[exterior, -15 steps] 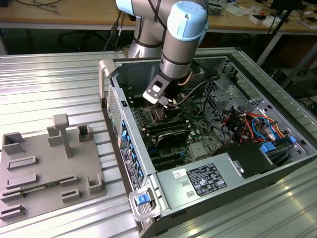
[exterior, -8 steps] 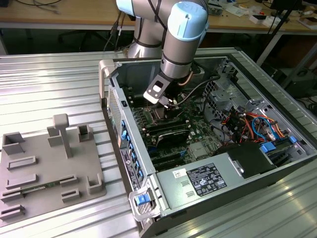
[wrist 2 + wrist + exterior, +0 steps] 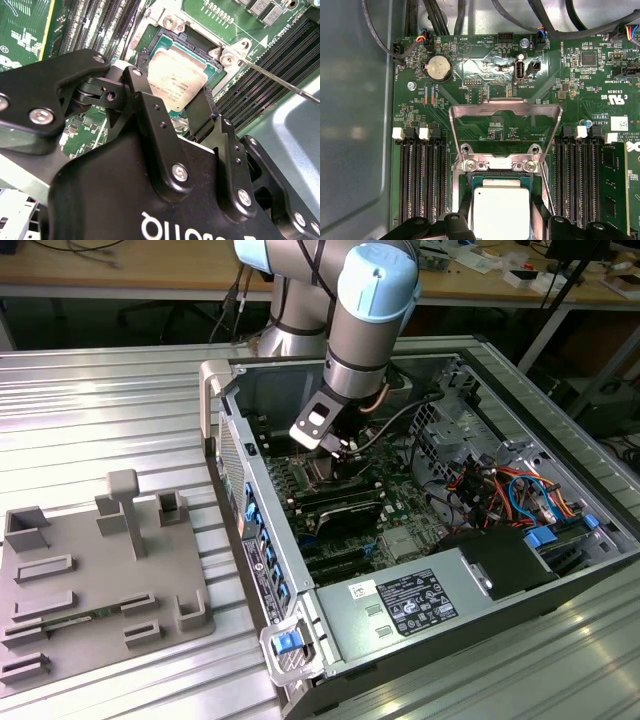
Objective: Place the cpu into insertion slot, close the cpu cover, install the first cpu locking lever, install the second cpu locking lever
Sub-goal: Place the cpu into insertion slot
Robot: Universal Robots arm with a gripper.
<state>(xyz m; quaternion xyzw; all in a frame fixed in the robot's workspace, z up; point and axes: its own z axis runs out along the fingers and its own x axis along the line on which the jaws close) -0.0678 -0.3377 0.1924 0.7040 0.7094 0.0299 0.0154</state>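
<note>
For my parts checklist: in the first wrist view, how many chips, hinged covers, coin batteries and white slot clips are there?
chip: 1
hinged cover: 1
coin battery: 1
white slot clips: 4
Total: 7

An open computer case (image 3: 232, 455) lies on a ribbed metal table (image 3: 100, 410). At the exterior view's left, a grey plate (image 3: 90, 580) with upright blocks and shallow pockets rests on the same table. Inside the case there is a power supply (image 3: 420, 605) with a white label, and orange, red and blue wires (image 3: 500, 490) run beside it. A blue latch (image 3: 288, 642) sits on one case corner. In the first wrist view, the green board (image 3: 570, 100) carries a coin battery (image 3: 439, 67) and two groups of long memory slots (image 3: 422, 175). Black cables (image 3: 435, 20) cross the board's edge near the battery.
</note>
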